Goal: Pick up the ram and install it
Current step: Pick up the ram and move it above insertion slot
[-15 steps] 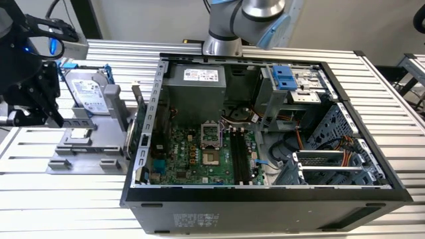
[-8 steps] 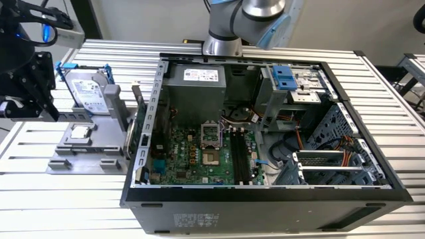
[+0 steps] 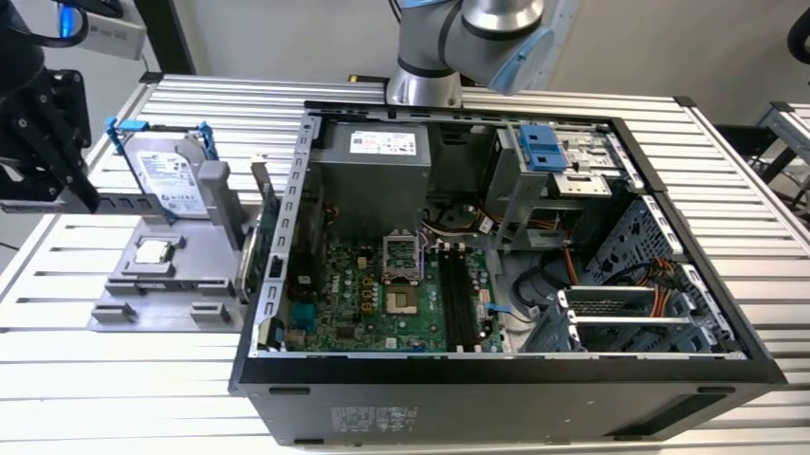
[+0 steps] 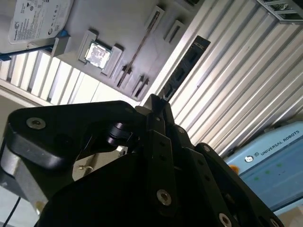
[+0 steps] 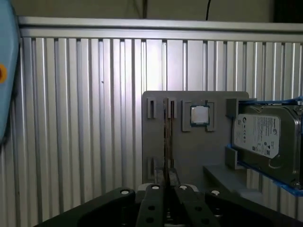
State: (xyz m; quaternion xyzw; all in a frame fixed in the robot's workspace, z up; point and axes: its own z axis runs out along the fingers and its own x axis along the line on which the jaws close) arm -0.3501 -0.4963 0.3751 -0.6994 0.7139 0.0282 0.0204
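1. Exterior view: my gripper (image 3: 64, 190) hangs at the upper left of the frame, above the desk (image 3: 101, 379) and the grey fixture (image 3: 190, 284). It is well apart from the open computer case (image 3: 506, 389). This view gives me the target, the long black memory slots (image 3: 456, 294) on the board at lower centre. They look bare to me, so I judge the install not done.
2. Second wrist view: here I get the ram (image 4: 184, 66) face-on, a dark stick with black chips running out from the tips of the fingers (image 4: 160, 137). The fingers look clamped on it, so I judge the pick done. Beyond it lie the fixture (image 4: 118, 28), the CPU chip (image 4: 98, 54) and the hard drive (image 4: 38, 19).
3. First wrist view: the fingers (image 5: 155, 198) sit close together. A thin edge rises from between them, which I take for the ram (image 5: 165, 142) seen edge-on. It crosses in front of the fixture (image 5: 189, 151), just beside the CPU chip (image 5: 199, 115), with the hard drive (image 5: 262, 135) further along.
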